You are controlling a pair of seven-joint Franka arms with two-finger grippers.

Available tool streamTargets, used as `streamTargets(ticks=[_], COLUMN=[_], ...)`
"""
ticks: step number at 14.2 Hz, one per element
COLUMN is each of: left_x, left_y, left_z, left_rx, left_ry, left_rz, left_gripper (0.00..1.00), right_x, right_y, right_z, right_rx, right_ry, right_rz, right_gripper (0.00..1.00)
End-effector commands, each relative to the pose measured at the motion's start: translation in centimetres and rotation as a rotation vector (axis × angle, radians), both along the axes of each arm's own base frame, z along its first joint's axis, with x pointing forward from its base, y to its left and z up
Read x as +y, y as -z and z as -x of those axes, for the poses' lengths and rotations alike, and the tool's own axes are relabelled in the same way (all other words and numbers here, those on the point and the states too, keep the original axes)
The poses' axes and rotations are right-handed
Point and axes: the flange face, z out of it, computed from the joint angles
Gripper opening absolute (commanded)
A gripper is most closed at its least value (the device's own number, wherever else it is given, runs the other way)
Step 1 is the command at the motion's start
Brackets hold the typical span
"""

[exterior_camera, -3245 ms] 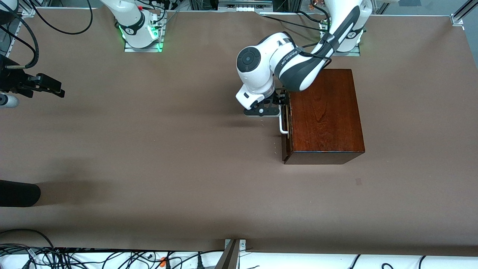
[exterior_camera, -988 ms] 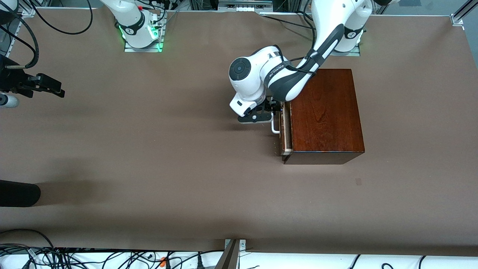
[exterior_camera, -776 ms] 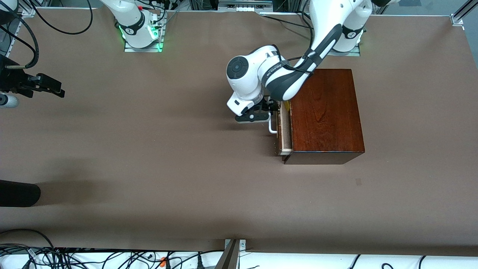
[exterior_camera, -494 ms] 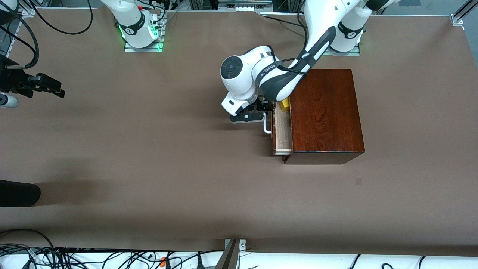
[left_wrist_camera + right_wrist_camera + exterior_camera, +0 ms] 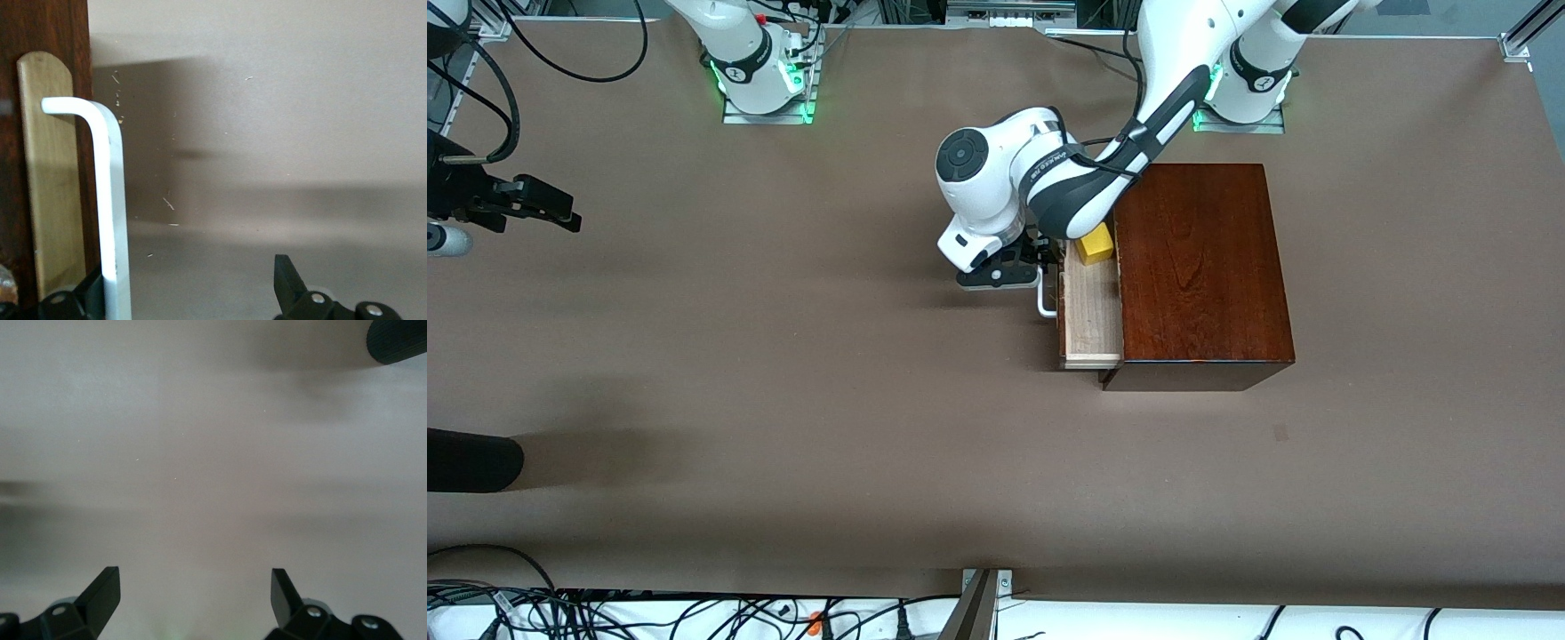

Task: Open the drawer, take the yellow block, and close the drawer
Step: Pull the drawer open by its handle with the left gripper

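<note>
Left gripper [image 5: 1024, 274] at frame centre, fingers spread with one hooked inside the drawer [image 5: 1089, 316] handle [image 5: 110, 200], drawer part-way out of the box [image 5: 1199, 267], yellow block [image 5: 1095, 244] at its upper end; right gripper [image 5: 538, 206] waits wide open, left edge.

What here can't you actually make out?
- Drawer interior, front view: the part inside the box is hidden by its top.
- Block, front view: one edge lies under the left arm.
- Handle, left wrist view: cut off by the picture's edge at the left claw.
</note>
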Motion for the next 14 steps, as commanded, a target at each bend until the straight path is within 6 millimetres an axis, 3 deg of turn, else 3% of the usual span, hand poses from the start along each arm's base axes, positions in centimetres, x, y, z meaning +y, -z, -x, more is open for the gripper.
streamTargets(ticks=[1,14], left_x=[-3.5,-8.0], left_y=[-0.8,-1.7], left_z=[0.8,1.4], left_rx=[-0.002,-0.028], left_ry=[-0.009,-0.012], left_rz=[0.069,0.147], left_gripper=[1.00,1.00], right_x=[-0.2,-0.2], right_y=[-0.4,-0.4], right_z=[-0.2,-0.2], right_rx=[0.004,0.004], right_ry=[-0.001,-0.001], right_rz=[-0.022,-0.022], right_gripper=[1.00,1.00])
